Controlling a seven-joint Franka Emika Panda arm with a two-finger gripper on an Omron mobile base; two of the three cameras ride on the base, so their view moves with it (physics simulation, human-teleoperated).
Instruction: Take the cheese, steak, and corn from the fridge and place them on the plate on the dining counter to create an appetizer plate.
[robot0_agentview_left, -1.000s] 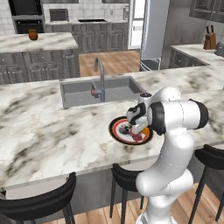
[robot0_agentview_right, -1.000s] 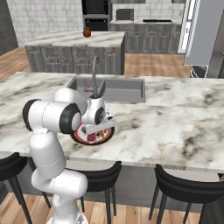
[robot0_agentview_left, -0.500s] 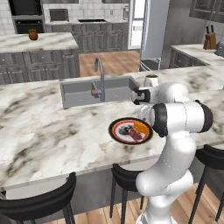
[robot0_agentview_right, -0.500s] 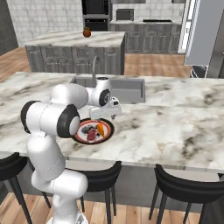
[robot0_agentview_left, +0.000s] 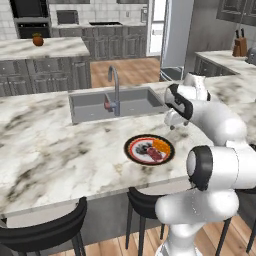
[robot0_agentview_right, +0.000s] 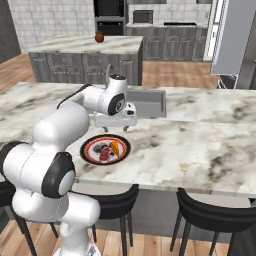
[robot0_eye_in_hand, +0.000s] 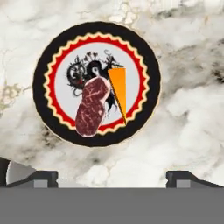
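Steak (robot0_eye_in_hand: 92, 106) and cheese (robot0_eye_in_hand: 119, 93) lay touching on the plate (robot0_eye_in_hand: 46, 57); gripper (robot0_eye_in_hand: 112, 177) hung above plate, jaws apart, empty.

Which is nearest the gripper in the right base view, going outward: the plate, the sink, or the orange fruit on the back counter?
From the gripper:
1. Plate, just below it on the dining counter.
2. Sink, just behind it, nearly as close.
3. Orange fruit, far back on the other counter.

No readable text, labels, brands or nos. showing anywhere. The plate (robot0_eye_in_hand: 96, 83) is carrying only a black dragon-like drawing w/ a zigzag border, no letters.
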